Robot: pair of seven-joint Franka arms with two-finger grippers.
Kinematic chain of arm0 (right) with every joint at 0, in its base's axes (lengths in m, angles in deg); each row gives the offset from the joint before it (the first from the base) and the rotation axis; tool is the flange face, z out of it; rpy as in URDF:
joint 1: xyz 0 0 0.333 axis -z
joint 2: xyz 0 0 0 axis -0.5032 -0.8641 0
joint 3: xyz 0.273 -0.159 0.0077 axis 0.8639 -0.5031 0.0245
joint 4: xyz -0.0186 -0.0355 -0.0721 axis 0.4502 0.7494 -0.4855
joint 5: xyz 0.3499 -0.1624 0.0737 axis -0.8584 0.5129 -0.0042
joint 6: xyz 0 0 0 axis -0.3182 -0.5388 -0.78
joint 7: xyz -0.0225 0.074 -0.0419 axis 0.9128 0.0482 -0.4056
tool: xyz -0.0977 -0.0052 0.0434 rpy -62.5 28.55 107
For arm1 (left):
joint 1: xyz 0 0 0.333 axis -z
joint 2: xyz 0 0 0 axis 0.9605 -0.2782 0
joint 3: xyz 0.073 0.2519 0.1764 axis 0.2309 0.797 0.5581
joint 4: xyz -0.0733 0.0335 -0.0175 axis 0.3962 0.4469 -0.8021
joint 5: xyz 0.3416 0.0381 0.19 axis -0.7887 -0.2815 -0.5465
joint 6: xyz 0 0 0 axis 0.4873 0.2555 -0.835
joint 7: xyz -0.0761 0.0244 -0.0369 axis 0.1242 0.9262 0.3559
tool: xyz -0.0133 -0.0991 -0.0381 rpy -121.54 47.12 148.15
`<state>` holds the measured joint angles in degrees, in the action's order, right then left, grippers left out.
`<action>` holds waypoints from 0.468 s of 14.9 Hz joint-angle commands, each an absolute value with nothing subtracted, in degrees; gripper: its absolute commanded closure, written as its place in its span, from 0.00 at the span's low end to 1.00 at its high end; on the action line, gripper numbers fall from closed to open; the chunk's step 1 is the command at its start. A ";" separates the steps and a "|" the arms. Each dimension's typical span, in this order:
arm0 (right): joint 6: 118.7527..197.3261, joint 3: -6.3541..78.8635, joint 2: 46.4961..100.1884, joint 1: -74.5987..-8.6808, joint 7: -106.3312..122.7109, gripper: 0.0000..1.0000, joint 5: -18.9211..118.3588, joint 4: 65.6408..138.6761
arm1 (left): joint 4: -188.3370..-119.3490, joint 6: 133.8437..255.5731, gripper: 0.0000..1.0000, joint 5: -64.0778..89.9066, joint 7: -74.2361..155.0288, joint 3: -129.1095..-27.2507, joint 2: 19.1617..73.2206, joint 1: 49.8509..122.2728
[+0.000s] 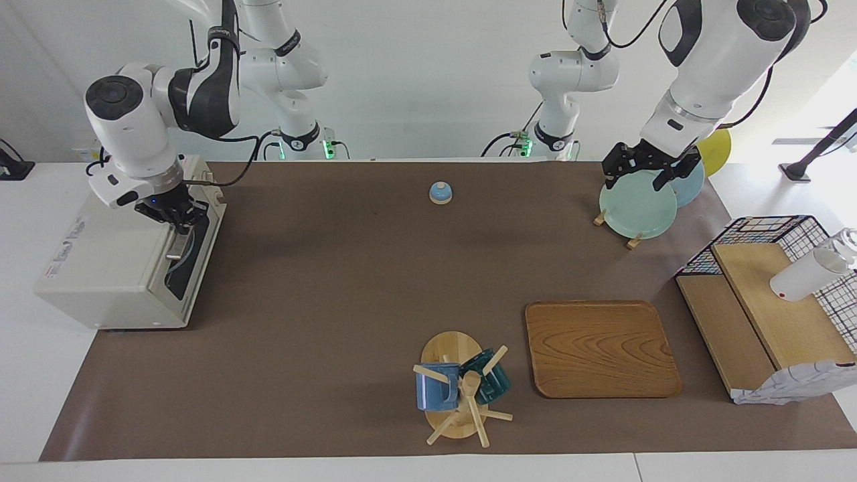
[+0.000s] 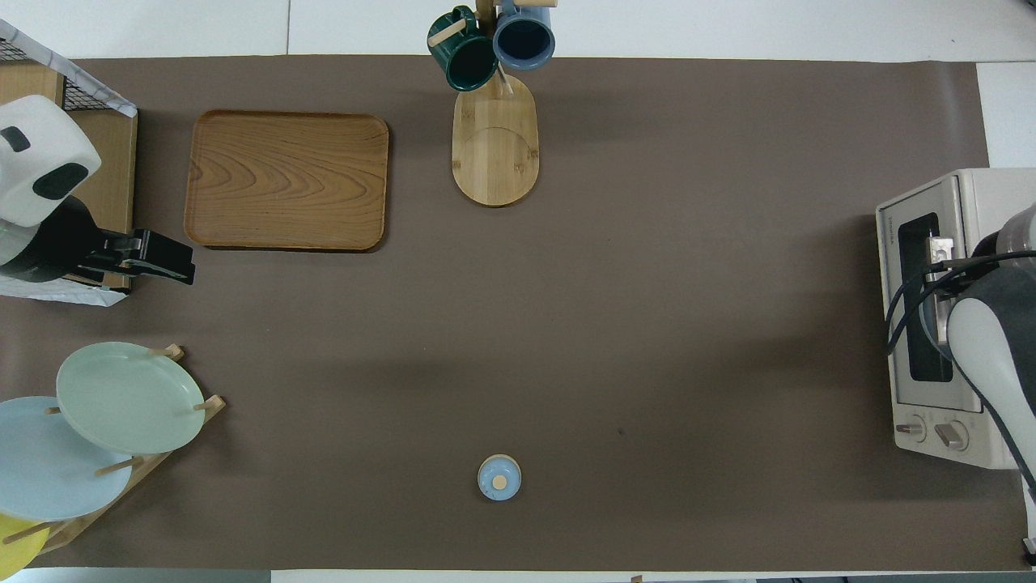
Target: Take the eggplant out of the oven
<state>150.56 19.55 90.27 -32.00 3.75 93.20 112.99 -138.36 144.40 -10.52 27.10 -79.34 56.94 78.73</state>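
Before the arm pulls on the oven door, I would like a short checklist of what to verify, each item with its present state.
1. Right end effector at the handle of the oven: ok, it sits at the handle, on the door's top edge.
2. Right end effector shut: ok. Whether it truly grips the handle: cannot tell.
3. Oven door: closed and upright, not yet opened.
4. Table in front of the door free for it to drop: ok, only bare brown mat there.
5. Eggplant inside: cannot tell, the dark glass hides it.
6. Left end effector out of the way: ok, it waits open between the plate rack and the wooden tray.
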 commanded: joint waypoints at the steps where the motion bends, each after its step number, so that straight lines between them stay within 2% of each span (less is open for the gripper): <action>1: 154.77 19.83 91.06 -32.24 2.74 1.00 93.49 116.26 | -138.34 144.04 0.00 -11.78 26.80 -79.63 57.31 78.33; 7: 162.16 19.91 88.95 -36.70 -0.06 1.00 90.94 119.25 | -138.34 144.04 0.00 -11.70 26.80 -79.63 57.31 78.33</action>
<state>155.73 19.88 91.65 -35.55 2.16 91.72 117.35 -138.36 144.40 -10.52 27.10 -79.34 56.94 78.73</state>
